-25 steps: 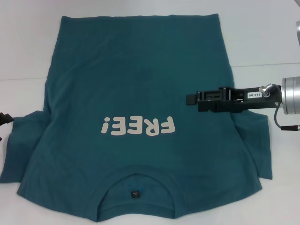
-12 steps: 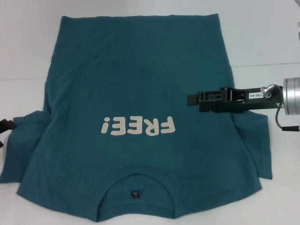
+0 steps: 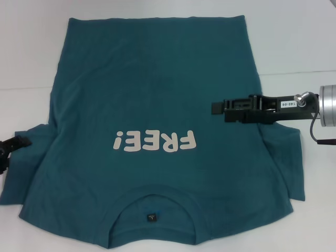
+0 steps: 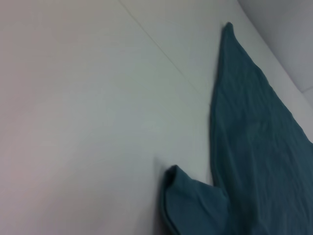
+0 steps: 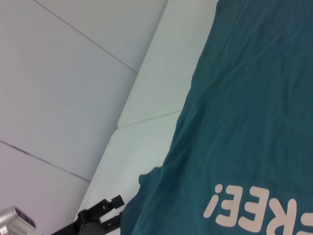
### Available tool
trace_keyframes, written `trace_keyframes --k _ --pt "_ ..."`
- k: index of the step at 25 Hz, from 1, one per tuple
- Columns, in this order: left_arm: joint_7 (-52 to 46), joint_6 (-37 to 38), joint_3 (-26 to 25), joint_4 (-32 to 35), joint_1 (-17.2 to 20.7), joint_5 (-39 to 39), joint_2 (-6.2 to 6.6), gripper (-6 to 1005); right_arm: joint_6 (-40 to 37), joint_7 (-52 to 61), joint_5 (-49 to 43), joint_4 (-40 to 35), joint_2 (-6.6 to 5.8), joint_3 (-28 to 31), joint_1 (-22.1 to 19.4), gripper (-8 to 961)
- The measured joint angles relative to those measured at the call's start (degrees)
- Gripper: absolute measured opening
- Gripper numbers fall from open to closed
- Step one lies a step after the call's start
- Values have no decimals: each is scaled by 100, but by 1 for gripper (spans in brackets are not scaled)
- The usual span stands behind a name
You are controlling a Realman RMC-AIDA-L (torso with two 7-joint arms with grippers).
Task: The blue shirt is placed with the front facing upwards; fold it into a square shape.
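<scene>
Left hand closing in on a sleeve of the blue shirt

The blue shirt [image 3: 152, 126] lies flat on the white bench [image 3: 294, 42], "FREE!" lettering [image 3: 154, 140] up, collar toward me. My right hand [image 3: 214, 107] has drifted slightly back toward the right, hanging over the shirt's right side above the right sleeve [image 3: 287, 157]; whether it is clenched I cannot tell. My left hand [image 3: 20, 142] has edged in to the left sleeve [image 3: 26, 163]; its grip I cannot tell either. No fold made yet; I judge the sleeves come first.
</scene>
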Motion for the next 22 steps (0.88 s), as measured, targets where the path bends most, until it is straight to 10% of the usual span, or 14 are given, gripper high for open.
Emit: trace_keyframes --k 10,12,22 --pt "-169 290 74 77 -71 133 47 782 -14 -20 10 53 -33 185 -24 746" --pt "-256 289 75 109 -80 218 52 601 -20 -19 11 53 -38 194 -40 746" --pt "-289 288 78 116 -94 282 59 381 -44 -18 17 53 -48 295 -70 747"
